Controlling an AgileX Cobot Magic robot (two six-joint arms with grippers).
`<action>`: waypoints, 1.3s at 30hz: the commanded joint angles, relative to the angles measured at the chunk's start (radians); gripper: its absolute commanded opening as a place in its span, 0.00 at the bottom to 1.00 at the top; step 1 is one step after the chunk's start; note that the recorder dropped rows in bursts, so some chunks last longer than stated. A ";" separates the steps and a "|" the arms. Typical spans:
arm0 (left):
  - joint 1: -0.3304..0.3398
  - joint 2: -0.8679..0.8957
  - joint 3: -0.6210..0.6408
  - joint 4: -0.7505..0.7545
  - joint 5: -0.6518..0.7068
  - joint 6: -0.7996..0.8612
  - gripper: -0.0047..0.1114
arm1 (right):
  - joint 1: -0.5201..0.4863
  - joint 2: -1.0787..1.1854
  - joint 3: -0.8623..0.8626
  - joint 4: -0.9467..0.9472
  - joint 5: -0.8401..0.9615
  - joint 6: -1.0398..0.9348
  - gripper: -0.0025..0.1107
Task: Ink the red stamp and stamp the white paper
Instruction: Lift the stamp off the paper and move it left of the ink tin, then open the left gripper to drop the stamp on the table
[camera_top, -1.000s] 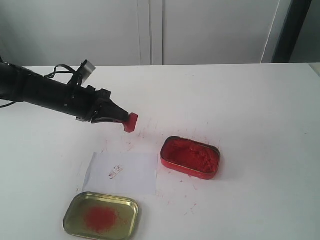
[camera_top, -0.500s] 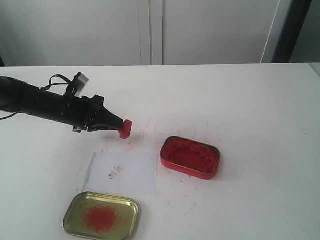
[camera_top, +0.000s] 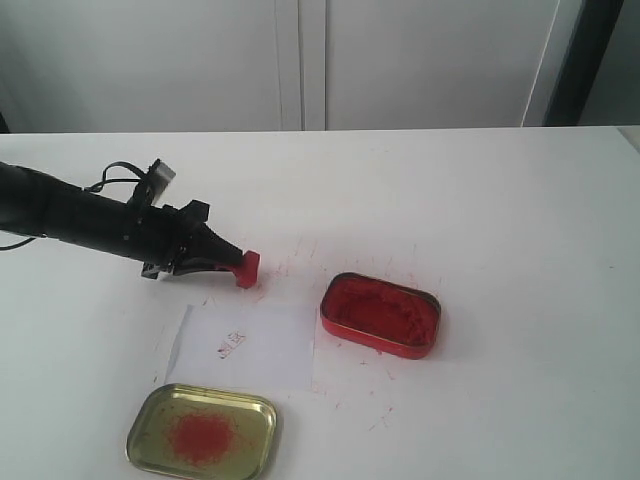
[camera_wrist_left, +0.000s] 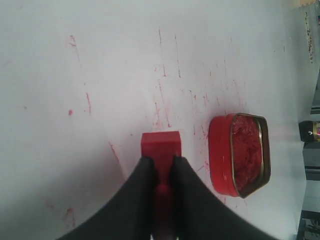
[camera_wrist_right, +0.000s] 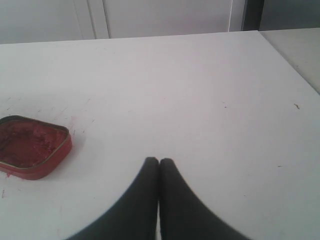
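Note:
My left gripper (camera_top: 232, 263) (camera_wrist_left: 161, 161) is shut on the handle of the red stamp (camera_top: 247, 269) (camera_wrist_left: 160, 146). The stamp's flat base is down at the tabletop, just beyond the far edge of the white paper (camera_top: 250, 345); I cannot tell if it touches. The paper lies flat and bears a small red mark (camera_top: 232, 343). The right gripper (camera_wrist_right: 159, 161) is shut with nothing between its fingers and hovers over bare table; it does not show in the exterior view.
A red tin of red paste (camera_top: 380, 314) (camera_wrist_left: 240, 154) (camera_wrist_right: 30, 146) stands open to the right of the paper. A gold lid (camera_top: 203, 432) with red powder lies at the front, touching the paper's near edge. Red smears (camera_wrist_left: 162, 102) fleck the table around the stamp.
The left arm has drawn back to the left and lowered, bringing the stamp down from above the table to its surface near the paper's far edge.

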 joint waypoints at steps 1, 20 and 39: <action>0.002 -0.002 -0.004 -0.009 0.011 -0.009 0.33 | -0.002 -0.006 0.006 0.001 -0.014 0.005 0.02; 0.081 -0.052 -0.006 0.026 0.020 -0.005 0.49 | -0.002 -0.006 0.006 0.001 -0.014 0.005 0.02; 0.083 -0.090 -0.006 0.078 0.000 -0.077 0.04 | -0.002 -0.006 0.006 0.001 -0.014 0.005 0.02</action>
